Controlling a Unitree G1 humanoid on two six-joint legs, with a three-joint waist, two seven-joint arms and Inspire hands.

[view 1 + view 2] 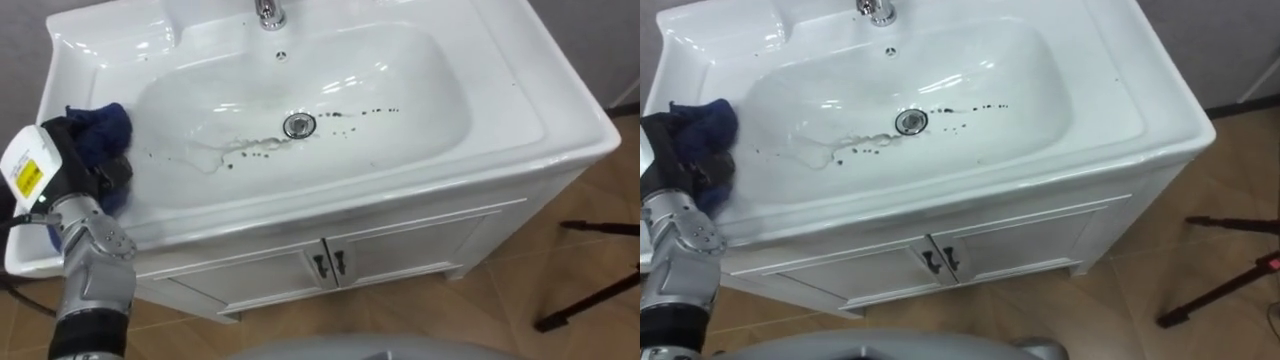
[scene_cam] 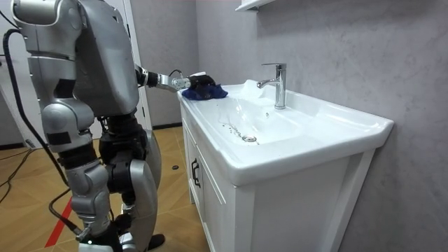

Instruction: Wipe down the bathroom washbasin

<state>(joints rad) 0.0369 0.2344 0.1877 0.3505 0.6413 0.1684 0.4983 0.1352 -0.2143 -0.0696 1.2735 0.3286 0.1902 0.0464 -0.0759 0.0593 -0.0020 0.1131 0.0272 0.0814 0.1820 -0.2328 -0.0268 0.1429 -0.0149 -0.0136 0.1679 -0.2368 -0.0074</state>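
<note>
Stands at the long front side of a white vanity, on the room view's left, torso upright, left arm stretched out over the near corner of the basin [image 1: 520, 120]. Grasping: left hand [image 1: 80, 160] clenched round a bunched blue cloth [image 1: 105, 122], dark fingers curled into the fabric. Cloth pressed on the basin's left rim, right at the edge where the bowl starts to slope down, part of it bulging above the hand toward the back wall. Same grip in the room view, hand [image 2: 182, 82] at the corner, cloth [image 2: 208, 91] resting on the white ledge. Chrome faucet [image 1: 268, 12] at the back centre, well apart from the cloth. Round metal drain [image 1: 298, 125] in the bowl's middle. Row of dark specks [image 1: 360, 113] trailing right from the drain, more scattered to its lower left. Thin wet streak [image 1: 215, 152] between drain and cloth side. Below the basin, two white cabinet doors [image 1: 400, 245] closed, paired dark handles [image 1: 328, 264] at the seam. Wood floor [image 1: 590, 190] to the right, black stand legs [image 1: 590, 295] lying across it. Grey textured wall [image 2: 336, 42] behind the faucet, white shelf [image 2: 253, 5] high up.
</note>
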